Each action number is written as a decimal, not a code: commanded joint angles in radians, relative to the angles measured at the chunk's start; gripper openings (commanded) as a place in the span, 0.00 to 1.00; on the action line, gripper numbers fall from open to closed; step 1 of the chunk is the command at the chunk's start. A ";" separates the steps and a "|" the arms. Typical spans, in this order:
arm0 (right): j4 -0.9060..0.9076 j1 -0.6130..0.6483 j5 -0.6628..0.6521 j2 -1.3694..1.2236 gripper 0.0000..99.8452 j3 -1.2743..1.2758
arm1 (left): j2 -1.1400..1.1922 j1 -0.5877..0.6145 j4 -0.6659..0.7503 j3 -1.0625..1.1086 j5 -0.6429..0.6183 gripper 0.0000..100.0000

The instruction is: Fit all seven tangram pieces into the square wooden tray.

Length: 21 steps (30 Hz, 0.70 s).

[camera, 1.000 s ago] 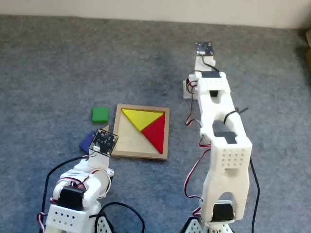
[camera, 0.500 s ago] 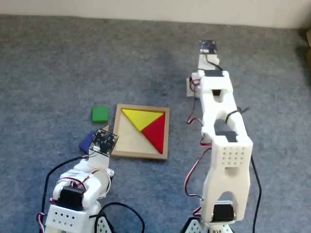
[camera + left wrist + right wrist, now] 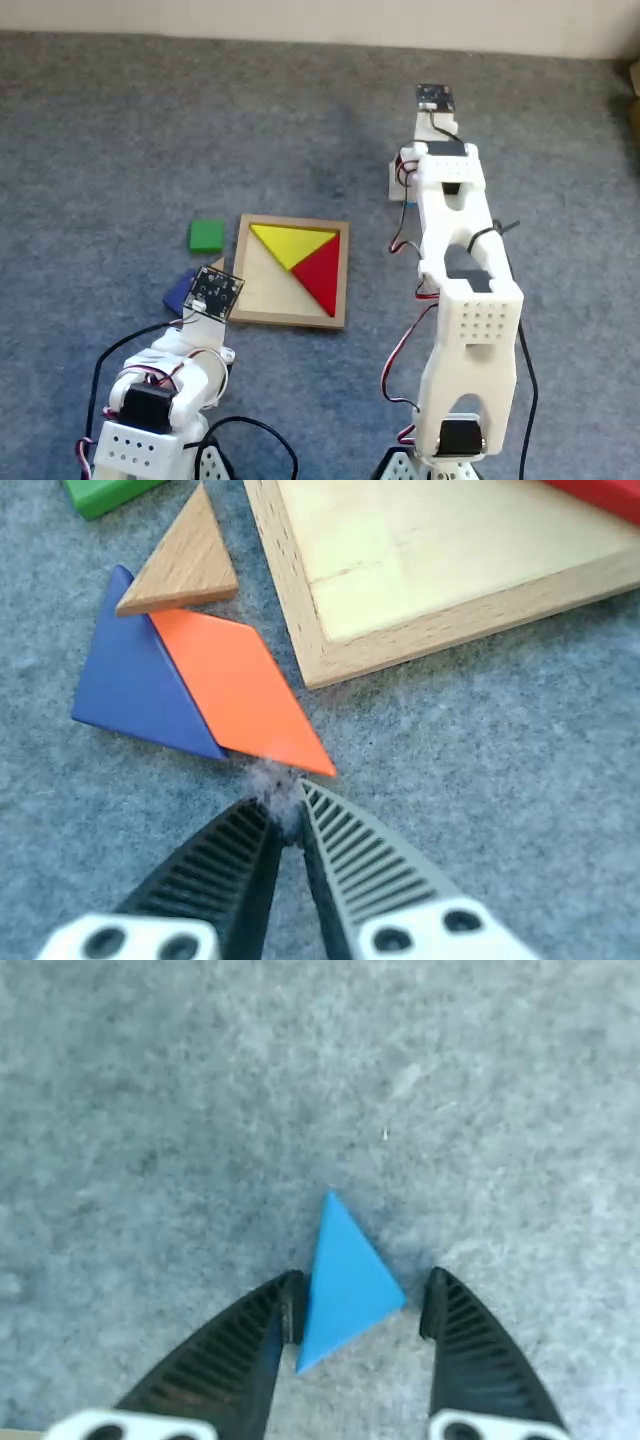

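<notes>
- Wooden tray (image 3: 343, 270), high view: holds two of the seven pieces, a yellow triangle (image 3: 290, 245) and a red triangle (image 3: 322, 275), edge to edge against its far and right sides. The rest of its floor is bare. A green square (image 3: 206, 236) lies on the carpet just beside the left rim.
- Left wrist view: left gripper (image 3: 287, 805), fingers pressed nearly together and pinching nothing, tips just short of a corner of the orange parallelogram (image 3: 235, 690). This piece touches the dark blue triangle (image 3: 135, 685) and the plain wood triangle (image 3: 185, 560), all outside the tray, near its corner.
- Right wrist view: right gripper (image 3: 363, 1300), fingers spread around the light blue triangle (image 3: 340, 1260), which lies flat on the carpet. One finger touches its edge and the other stands just apart.
- Progress, as a judgement: early — five pieces left to place.
- Markings: no readable writing on pieces or tray.
</notes>
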State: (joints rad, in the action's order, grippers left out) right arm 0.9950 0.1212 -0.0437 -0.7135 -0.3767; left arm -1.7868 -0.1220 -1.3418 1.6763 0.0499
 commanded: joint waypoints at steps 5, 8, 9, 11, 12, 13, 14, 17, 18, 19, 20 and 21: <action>0.019 0.013 0.002 0.001 0.18 -0.024 | -0.036 0.005 -0.006 0.021 -0.005 0.01; 0.019 0.013 0.002 0.001 0.18 -0.024 | -0.036 0.005 -0.006 0.021 -0.005 0.01; 0.016 0.013 0.002 0.001 0.18 -0.024 | -0.036 0.005 -0.006 0.021 -0.005 0.01; -0.010 0.013 0.000 0.001 0.18 -0.019 | -0.036 0.005 -0.006 0.021 -0.005 0.01; -0.019 0.013 0.000 0.001 0.18 -0.016 | -0.036 0.005 -0.006 0.021 -0.005 0.01; -0.025 0.013 0.000 0.001 0.18 -0.016 | -0.036 0.005 -0.006 0.021 -0.005 0.01; -0.027 0.013 0.000 0.001 0.18 -0.016 | -0.036 0.005 -0.006 0.021 -0.005 0.01; -0.025 0.013 -0.002 0.001 0.18 -0.015 | -0.036 0.005 -0.006 0.021 -0.005 0.01; -0.025 0.013 -0.002 0.001 0.18 -0.015 | -0.036 0.005 -0.006 0.021 -0.005 0.01; -0.025 0.013 -0.002 0.001 0.18 -0.015 | -0.036 0.005 -0.006 0.021 -0.005 0.01; -0.025 0.013 -0.002 0.001 0.18 -0.015 | -0.036 0.005 -0.006 0.021 -0.005 0.01; -0.025 0.013 -0.002 0.001 0.18 -0.015 | -0.036 0.005 -0.006 0.021 -0.005 0.01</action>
State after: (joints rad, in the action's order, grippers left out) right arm 0.9812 0.1212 -0.0453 -0.7150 -0.3767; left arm -1.7868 -0.1220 -1.3418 1.6763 0.0499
